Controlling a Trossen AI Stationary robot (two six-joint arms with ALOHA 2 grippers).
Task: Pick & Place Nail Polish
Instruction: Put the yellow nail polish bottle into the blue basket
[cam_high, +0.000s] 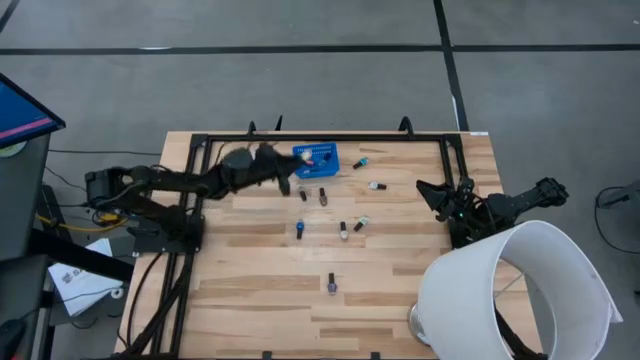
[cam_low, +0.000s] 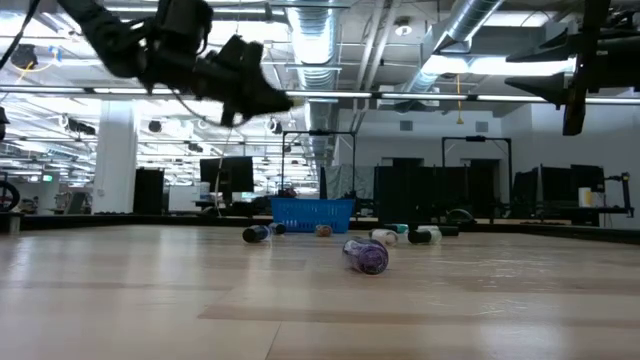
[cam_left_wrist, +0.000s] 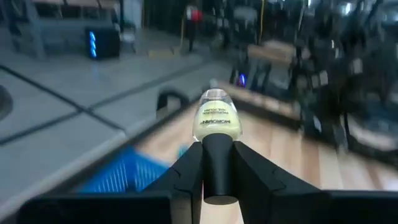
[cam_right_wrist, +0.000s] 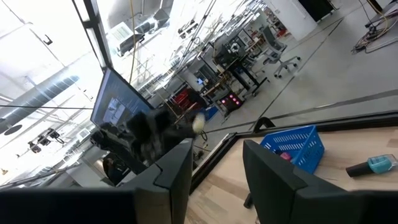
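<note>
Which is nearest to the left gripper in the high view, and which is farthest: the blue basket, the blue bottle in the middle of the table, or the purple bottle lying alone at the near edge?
From the left gripper:
1. Blue basket, just beside it at the far edge.
2. Blue bottle, mid-table.
3. Purple bottle, alone, farthest.

Dark print across pale nail polish bottle held by left gripper; lettering blurred, possibly a brand, unreadable.

Pale wood-plank table, smooth; blue plastic mesh basket; glossy glass nail polish, matt black cap
</note>
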